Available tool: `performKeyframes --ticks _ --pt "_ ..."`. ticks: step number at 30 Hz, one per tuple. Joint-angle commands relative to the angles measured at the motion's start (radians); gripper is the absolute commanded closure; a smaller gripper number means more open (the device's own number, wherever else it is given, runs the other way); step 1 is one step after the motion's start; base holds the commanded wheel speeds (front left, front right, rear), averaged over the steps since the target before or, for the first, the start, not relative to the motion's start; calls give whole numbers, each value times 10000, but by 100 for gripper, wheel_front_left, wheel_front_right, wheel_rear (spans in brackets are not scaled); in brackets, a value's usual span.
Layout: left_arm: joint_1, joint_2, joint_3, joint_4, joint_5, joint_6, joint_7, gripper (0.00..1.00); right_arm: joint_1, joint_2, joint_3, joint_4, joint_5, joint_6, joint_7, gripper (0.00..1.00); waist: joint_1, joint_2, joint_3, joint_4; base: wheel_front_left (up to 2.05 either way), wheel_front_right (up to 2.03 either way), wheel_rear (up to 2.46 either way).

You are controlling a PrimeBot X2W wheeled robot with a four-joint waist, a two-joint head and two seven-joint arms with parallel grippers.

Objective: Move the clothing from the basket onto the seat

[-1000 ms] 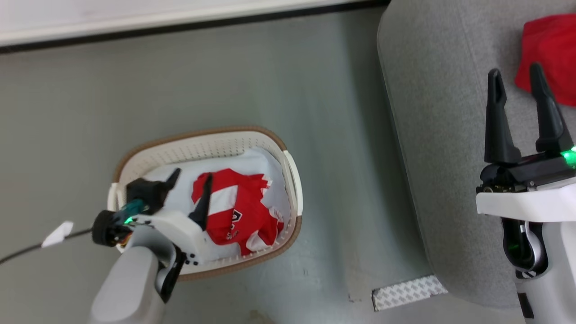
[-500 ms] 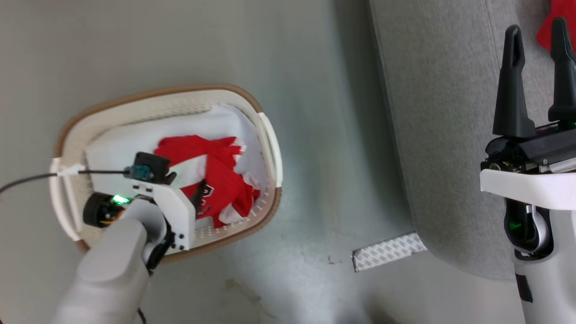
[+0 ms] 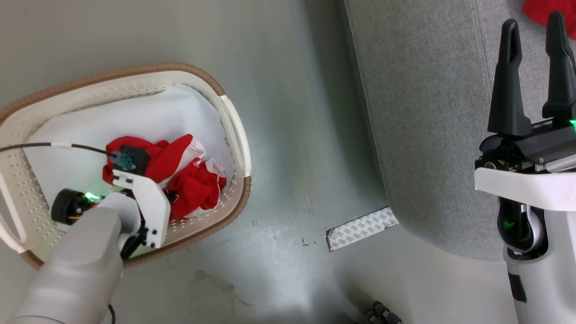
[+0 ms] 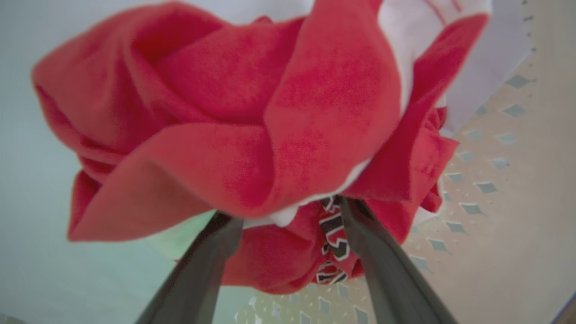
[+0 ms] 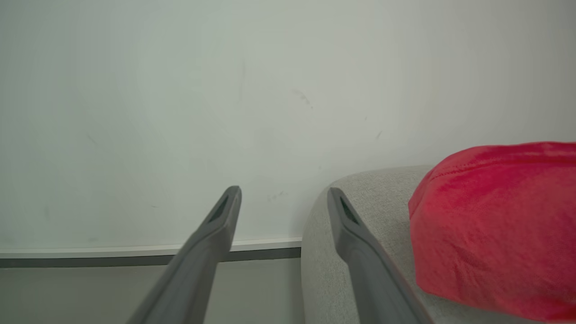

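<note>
Comprises one basket (image 3: 135,74) and one seat (image 3: 423,112). Counts two red items lying apart: one red-and-white heap (image 3: 198,189) and one plain red piece (image 3: 536,8); cannot resolve the number of garments within the heap. Includes one white liner pad (image 3: 135,117), one patterned floor strip (image 3: 362,228) and one dark cable (image 3: 27,145). Lists two grippers, left gripper (image 4: 288,216) and right gripper (image 3: 532,20), with two fingers (image 3: 506,90) each, four in total.

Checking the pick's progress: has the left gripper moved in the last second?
Yes. Judged against the basket rim, the left gripper has dropped into the clothing, its open fingers now straddling it.
</note>
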Motion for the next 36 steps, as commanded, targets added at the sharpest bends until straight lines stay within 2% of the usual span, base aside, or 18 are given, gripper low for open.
performKeyframes --ticks 1,2,3,4,5,12,18,26,36 --pt "-109 113 -78 17 -111 21 50 0 -33 51 -32 -40 68 -22 3 0 -1 0 65 -52 0 0 0" --pt "-151 151 -188 21 -190 21 47 8 -26 57 -41 -35 67 -22 3 0 -1 0 89 -58 0 0 0" --pt "-181 182 -286 36 -284 21 45 43 -20 65 -49 -21 55 -22 3 0 -1 0 106 -59 0 0 0" --pt "-211 208 -381 47 -371 21 16 84 -17 69 -60 -7 37 -22 3 0 -1 0 116 -52 0 0 0" --pt "-263 237 -460 72 -454 20 -48 100 -19 70 -71 8 19 -22 3 0 -1 0 125 -42 0 0 0" --pt "-344 142 -947 188 -873 20 -700 100 -109 75 -87 185 -157 -22 3 0 -1 0 -177 156 0 0 0" --pt "54 -168 -1364 213 -1399 20 -1224 100 11 -11 -154 325 -313 -22 3 0 -1 0 -1053 387 0 0 0" --pt "664 -747 -1974 -89 -2136 20 -2374 100 620 -529 -348 689 -381 -22 3 0 -1 0 -2879 1086 0 0 0" --pt "1446 -1169 -2730 -633 -2883 20 -3809 100 1596 -1099 -325 1268 -236 -22 3 0 -1 0 -5320 1946 0 0 0"
